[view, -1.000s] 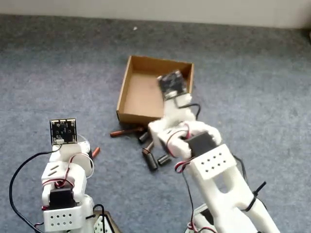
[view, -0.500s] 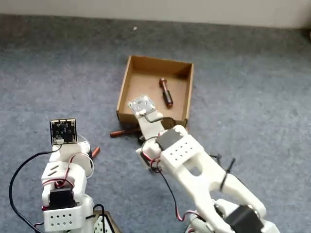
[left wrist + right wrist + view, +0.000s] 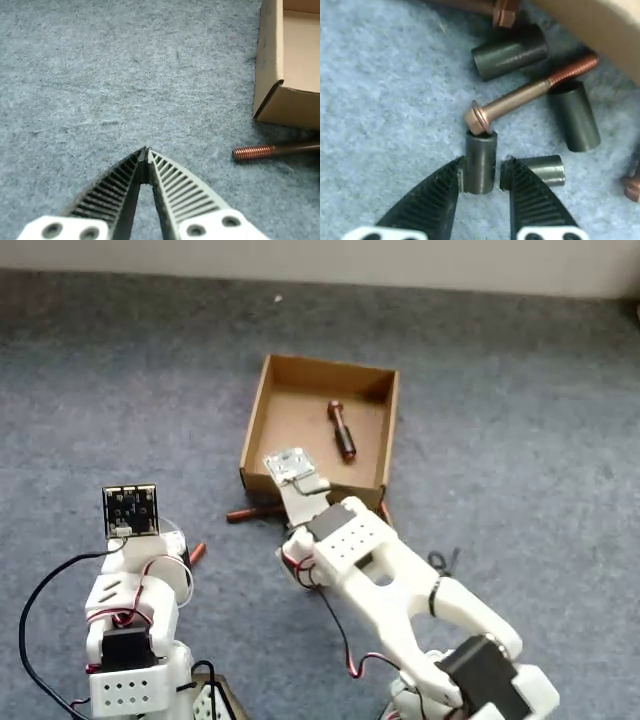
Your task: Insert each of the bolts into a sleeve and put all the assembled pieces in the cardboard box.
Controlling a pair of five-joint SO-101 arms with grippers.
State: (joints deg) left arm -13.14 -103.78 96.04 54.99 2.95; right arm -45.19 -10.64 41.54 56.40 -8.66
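Right end effector (image 3: 483, 167): released, jaws parted on either side of a dark sleeve (image 3: 480, 145) and close against it. Sleeve lying on the grey tabletop (image 3: 120, 370), one end touching the head of a copper bolt (image 3: 520, 99). Further sleeves (image 3: 510, 51) nearby, just outside the near wall of the cardboard box (image 3: 253, 425). Inside the box, toward its far right corner: one assembled piece (image 3: 342, 432). Left end effector (image 3: 146, 152): clenched, tips together, holding nothing, low over the tabletop. Second bolt (image 3: 275, 150) lying beside the box's near left corner.

The left arm (image 3: 150, 615) and right arm (image 3: 400, 585) are white plastic with black servos and black-and-red cables; the dark, ribbed gripper fingers (image 3: 432, 200) are possibly rubber.
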